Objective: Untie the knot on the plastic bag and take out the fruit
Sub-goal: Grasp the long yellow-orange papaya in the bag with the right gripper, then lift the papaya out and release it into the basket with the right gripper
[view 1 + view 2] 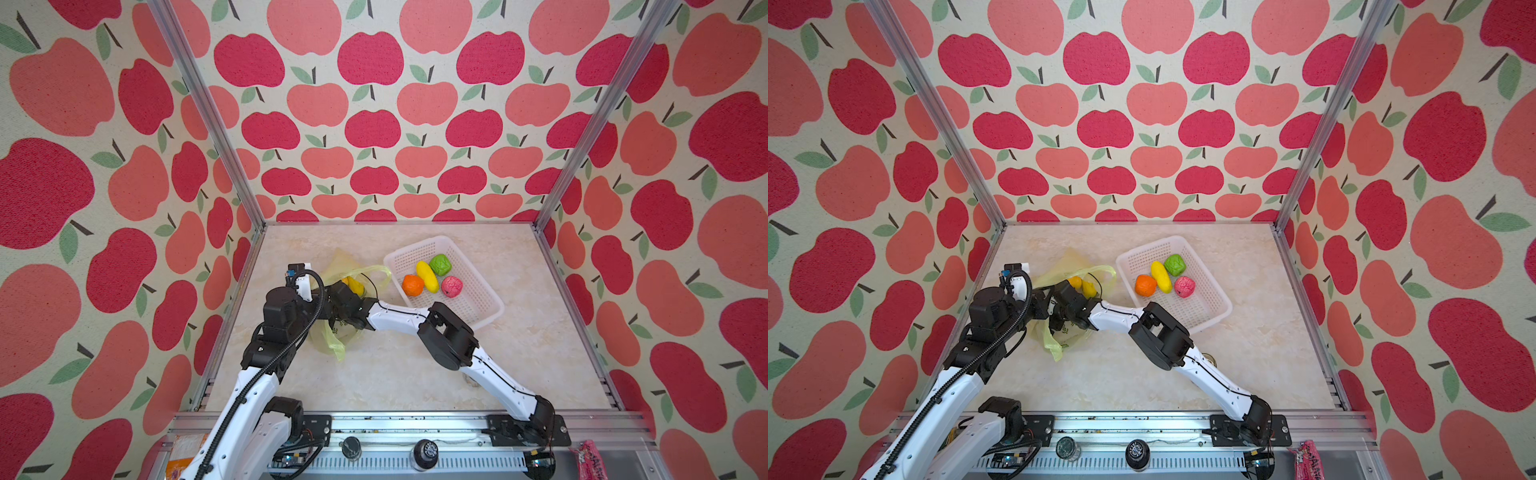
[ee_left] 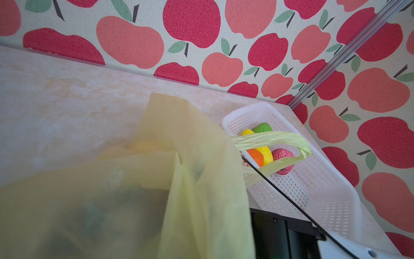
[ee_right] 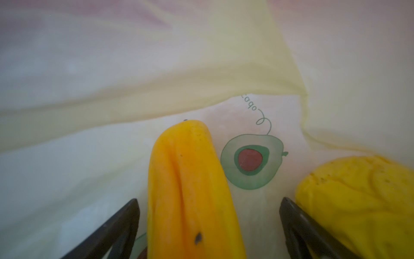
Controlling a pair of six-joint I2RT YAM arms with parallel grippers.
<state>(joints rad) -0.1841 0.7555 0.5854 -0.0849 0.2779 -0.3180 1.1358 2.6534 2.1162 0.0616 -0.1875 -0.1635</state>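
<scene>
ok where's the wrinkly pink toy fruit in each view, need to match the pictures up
In a top view: the pink toy fruit lies in the white mesh plastic basket, rightmost of four fruits.
In a top view: same spot, rightmost in the basket.
Left wrist: in the basket, partly behind a yellow-green plastic handle loop; the fruit is here.
Right wrist: not in it.
Shared landmark: the basket, in three views.

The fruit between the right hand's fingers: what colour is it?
The fruit is orange-yellow; the right wrist view shows it best.
</scene>
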